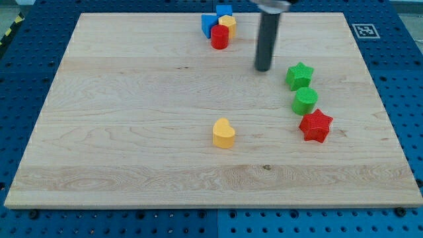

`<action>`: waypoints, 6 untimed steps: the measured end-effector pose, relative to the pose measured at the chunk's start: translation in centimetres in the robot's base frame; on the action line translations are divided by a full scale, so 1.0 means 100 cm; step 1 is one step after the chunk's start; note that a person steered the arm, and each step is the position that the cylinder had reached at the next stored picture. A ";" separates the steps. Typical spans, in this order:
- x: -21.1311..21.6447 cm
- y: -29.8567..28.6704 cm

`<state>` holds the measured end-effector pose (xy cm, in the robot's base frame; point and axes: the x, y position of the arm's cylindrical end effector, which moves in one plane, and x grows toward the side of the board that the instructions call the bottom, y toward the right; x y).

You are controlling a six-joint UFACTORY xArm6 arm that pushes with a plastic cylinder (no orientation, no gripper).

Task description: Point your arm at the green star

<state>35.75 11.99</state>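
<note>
Board of pale wood fills most of the view, resting on a blue pegged base. Above it hangs the arm's dark rod, whose end, my tip, sits just to the view's left of the green star, apart from it. There are no jaws to report, only the rod. Below the star lie a green cylinder and a red star. A short, gentle slide toward the view's right should do; stopping short of contact would keep the star from being knocked into its neighbour.
</note>
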 end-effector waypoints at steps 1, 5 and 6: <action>-0.003 0.082; 0.074 0.081; 0.051 0.067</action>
